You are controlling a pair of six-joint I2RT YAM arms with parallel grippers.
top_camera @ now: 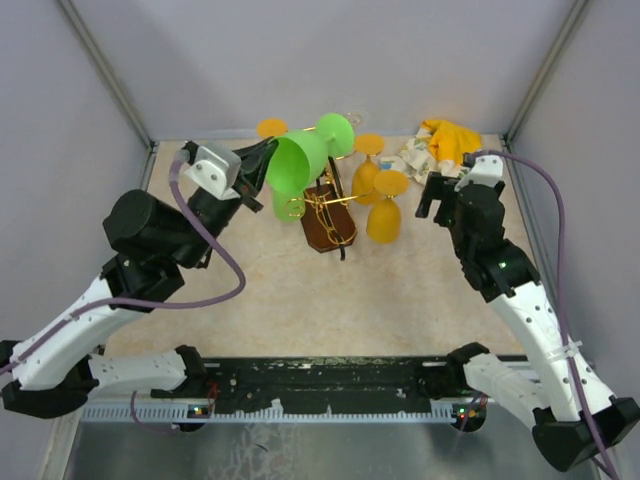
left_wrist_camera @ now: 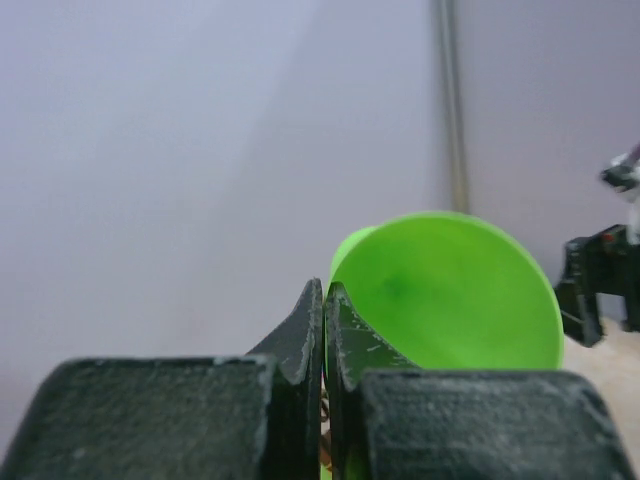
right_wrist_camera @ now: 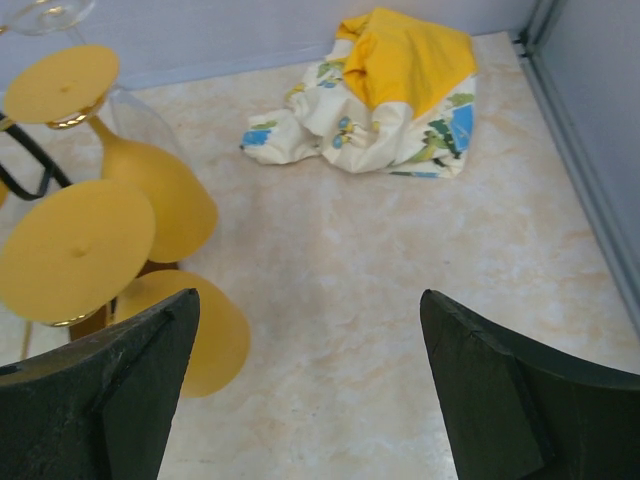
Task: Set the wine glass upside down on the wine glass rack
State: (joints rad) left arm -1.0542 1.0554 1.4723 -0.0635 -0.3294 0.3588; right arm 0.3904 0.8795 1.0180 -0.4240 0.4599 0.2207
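Grey-walled booth, beige marbled counter point(top_camera: 300, 300). Gold wire rack on dark brown wooden base point(top_camera: 327, 232) centre-back; yellow-orange glasses point(top_camera: 384, 218) hang upside down on its right side. Left hand point(left_wrist_camera: 323, 290) clenched on green plastic wine glass point(top_camera: 298, 165), raised just left of rack, axis tilted, foot toward rack. Right hand point(right_wrist_camera: 308, 297) spread, empty. Crumpled yellow patterned cloth point(right_wrist_camera: 400, 80) back-right.

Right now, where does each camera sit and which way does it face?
Top external: above and behind the bases, looking down on the table; the left arm and right arm show.
Left wrist: looks along the left gripper, shut on the green wine glass, toward the back wall.
Right wrist: looks down past the open right gripper at yellow glasses and a cloth.
Shared: top external also shows the green wine glass, yellow glasses and cloth.
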